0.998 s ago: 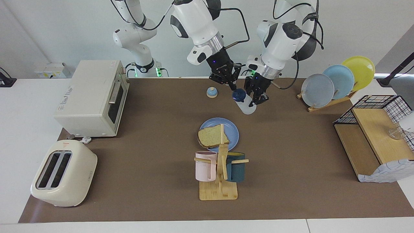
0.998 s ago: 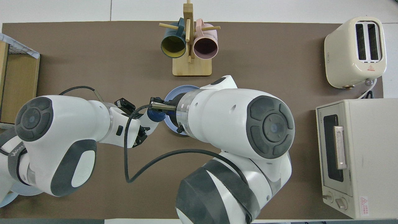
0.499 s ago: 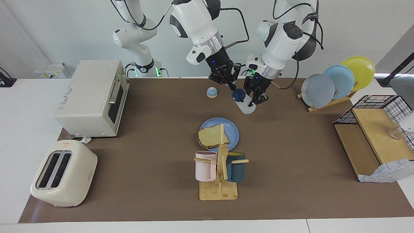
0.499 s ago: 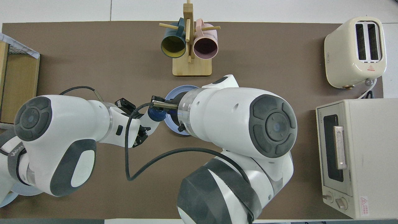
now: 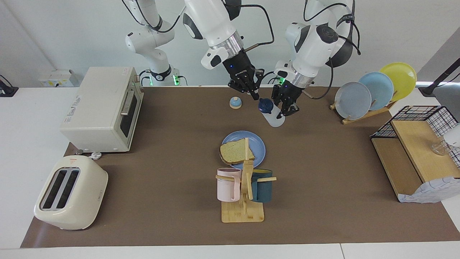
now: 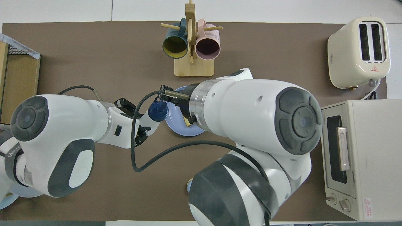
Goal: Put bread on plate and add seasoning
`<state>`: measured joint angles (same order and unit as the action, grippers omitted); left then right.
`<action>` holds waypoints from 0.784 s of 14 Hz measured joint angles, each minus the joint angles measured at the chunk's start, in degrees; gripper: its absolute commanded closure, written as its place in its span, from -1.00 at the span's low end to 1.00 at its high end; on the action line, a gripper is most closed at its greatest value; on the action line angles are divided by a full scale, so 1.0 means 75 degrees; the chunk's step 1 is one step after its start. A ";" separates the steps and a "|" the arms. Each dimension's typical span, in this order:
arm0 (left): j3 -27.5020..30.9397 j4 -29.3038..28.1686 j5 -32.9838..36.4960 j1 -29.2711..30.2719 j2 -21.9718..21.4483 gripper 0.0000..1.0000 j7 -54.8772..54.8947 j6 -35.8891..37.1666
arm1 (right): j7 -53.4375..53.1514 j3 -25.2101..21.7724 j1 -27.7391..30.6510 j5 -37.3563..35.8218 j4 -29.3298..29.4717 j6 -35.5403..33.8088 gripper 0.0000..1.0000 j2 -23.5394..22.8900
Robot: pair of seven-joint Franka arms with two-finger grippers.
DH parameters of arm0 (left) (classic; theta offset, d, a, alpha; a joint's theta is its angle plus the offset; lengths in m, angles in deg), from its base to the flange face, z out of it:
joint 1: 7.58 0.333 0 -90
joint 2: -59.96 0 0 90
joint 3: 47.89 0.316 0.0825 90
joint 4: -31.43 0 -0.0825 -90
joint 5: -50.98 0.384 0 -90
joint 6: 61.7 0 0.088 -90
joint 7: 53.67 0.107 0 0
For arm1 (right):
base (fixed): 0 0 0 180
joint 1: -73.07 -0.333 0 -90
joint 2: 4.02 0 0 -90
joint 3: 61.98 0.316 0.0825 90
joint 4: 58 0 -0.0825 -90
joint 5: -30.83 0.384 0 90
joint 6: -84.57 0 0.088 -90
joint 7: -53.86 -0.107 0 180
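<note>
The bread [image 5: 236, 152] already lies flat on the blue plate [image 5: 258, 144], so what is left of the job, by the look of it, is the seasoning.

The left claw [image 5: 283, 108] is clamped around the body of the seasoning bottle [image 5: 272, 116] and holds it up in the air, tilted, with its dark blue cap [image 5: 265, 105] turned toward the right arm. Held off the table like this, the bottle is steady enough for the other arm to work on its top. In the overhead view the cap [image 6: 158, 111] shows clearly, with its small flip spout [image 6: 156, 99] sticking out toward the right claw.

The right claw [image 5: 254, 94] has its fingertips pinched together with nothing between them, and it hangs just above and beside the cap, apart from it. Shut tips make a narrow point, which suits flicking a spout open rather than grasping.

The plate with the bread sits on the table below both claws; the bottle is already about over its rim, so it is roughly in place for tipping

A mug rack [image 5: 243, 194] stands just beside the plate, so the pour needs care
</note>
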<state>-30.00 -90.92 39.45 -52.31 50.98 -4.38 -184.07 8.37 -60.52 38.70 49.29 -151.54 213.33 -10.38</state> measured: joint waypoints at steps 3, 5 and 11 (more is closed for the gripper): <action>0.0000 0.0000 -0.0001 0.0009 0.0000 1.00 0.0010 0.0008 | 0.0000 0.0008 -0.0034 -0.0027 -0.0002 0.0002 0.47 -0.0001; 0.0000 0.0000 -0.0001 0.0009 0.0000 1.00 0.0010 0.0010 | 0.0001 0.0022 -0.0155 -0.0337 -0.0014 0.0016 0.25 -0.0016; 0.0000 0.0000 -0.0010 0.0009 0.0000 1.00 0.0010 0.0013 | 0.0001 0.0041 -0.0300 -0.0684 -0.0059 0.0091 0.43 -0.0081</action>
<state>-30.01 -90.92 39.38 -52.24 50.98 -4.31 -183.97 8.38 -60.21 36.44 44.16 -151.98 214.01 -10.99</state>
